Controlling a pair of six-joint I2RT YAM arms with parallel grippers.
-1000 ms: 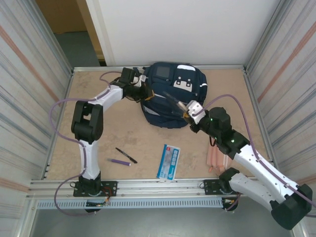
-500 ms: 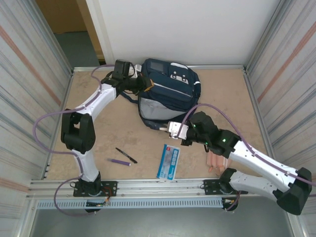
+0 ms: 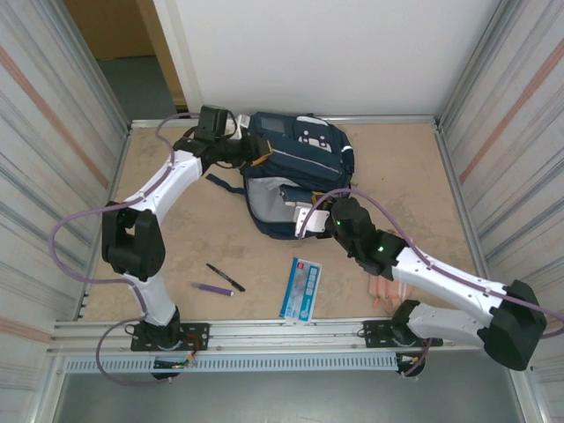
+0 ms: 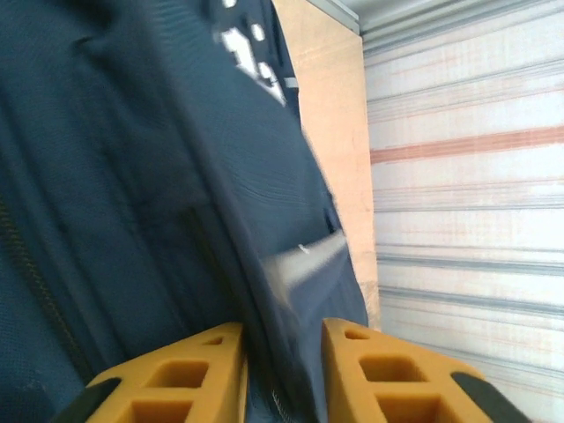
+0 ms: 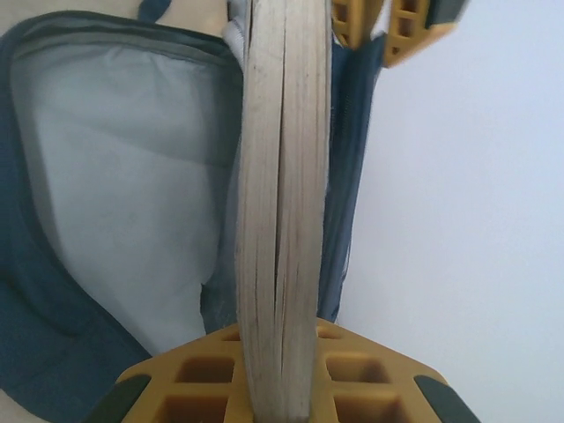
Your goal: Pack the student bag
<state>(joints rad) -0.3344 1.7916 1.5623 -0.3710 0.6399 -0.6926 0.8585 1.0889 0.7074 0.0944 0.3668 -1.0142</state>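
Right pincer [image 3: 308, 218] is clenched on a book [image 5: 282, 203]. From its wrist the book shows edge-on, its cream pages upright between the yellow fingers [image 5: 361, 379]. The book's far end is at the open mouth of the student bag [image 3: 308, 159], with light grey lining [image 5: 115, 176] to one side and navy fabric to the other.

The bag lies at the far middle of the bench [image 3: 405, 167], close to the back wall, its mouth facing the arms. Left pincer [image 3: 254, 152] is at the bag's upper left edge. A fold of navy fabric [image 4: 132, 176] runs through the gap between its fingers [image 4: 176, 379], but I cannot tell whether they pinch it or stand released.

Nearer the arms lie a black pen [image 3: 226, 278], a purple marker [image 3: 214, 289], a blue-and-white packet [image 3: 300, 288] and a pink pencil case [image 3: 385, 286].
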